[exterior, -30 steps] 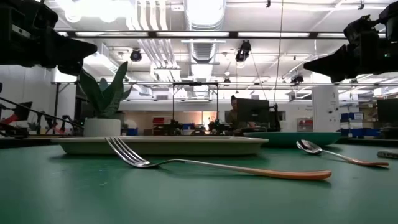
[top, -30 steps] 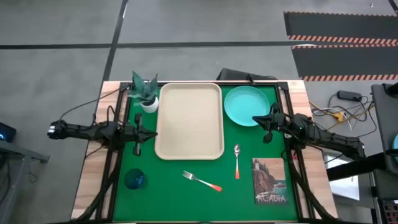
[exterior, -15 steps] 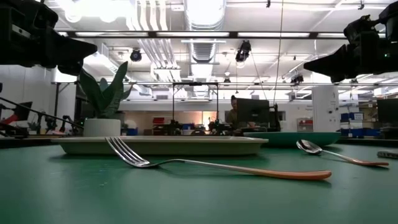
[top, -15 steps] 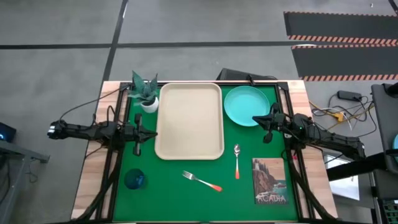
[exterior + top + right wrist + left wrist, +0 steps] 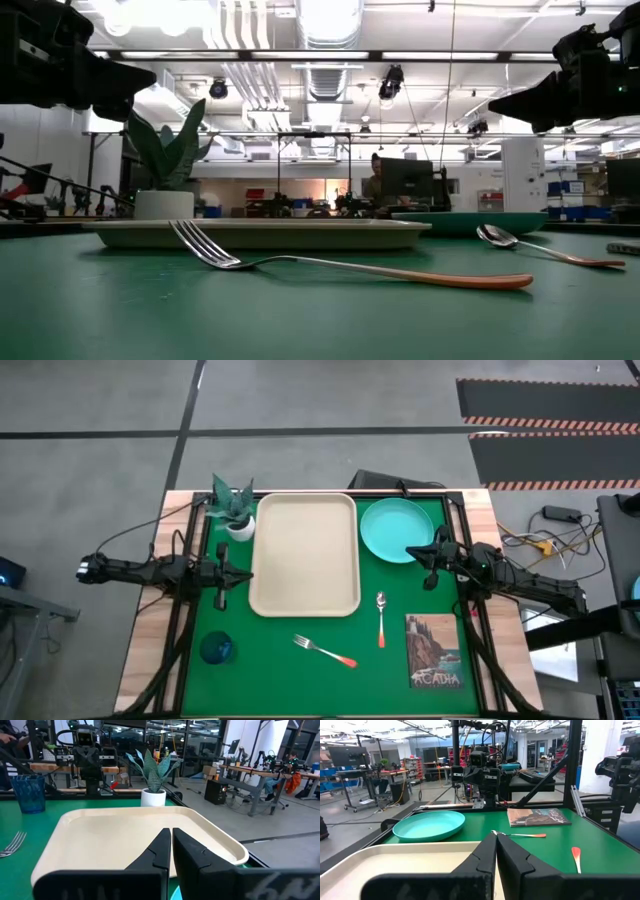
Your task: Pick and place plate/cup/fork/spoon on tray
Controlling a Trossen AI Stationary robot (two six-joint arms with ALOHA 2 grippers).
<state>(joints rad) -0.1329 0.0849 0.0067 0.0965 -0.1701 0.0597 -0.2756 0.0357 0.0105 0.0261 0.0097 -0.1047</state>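
The tray (image 5: 304, 554) lies bare mid-mat, with the plate (image 5: 397, 529) just beside its right rim. The spoon (image 5: 381, 617) and fork (image 5: 324, 651) lie on open green below; the cup (image 5: 216, 648) stands bottom-left. The left gripper (image 5: 247, 574) and right gripper (image 5: 411, 552) flank the tray, jaws pressed together. Only the right wrist view shows the cup's ribbed wall.
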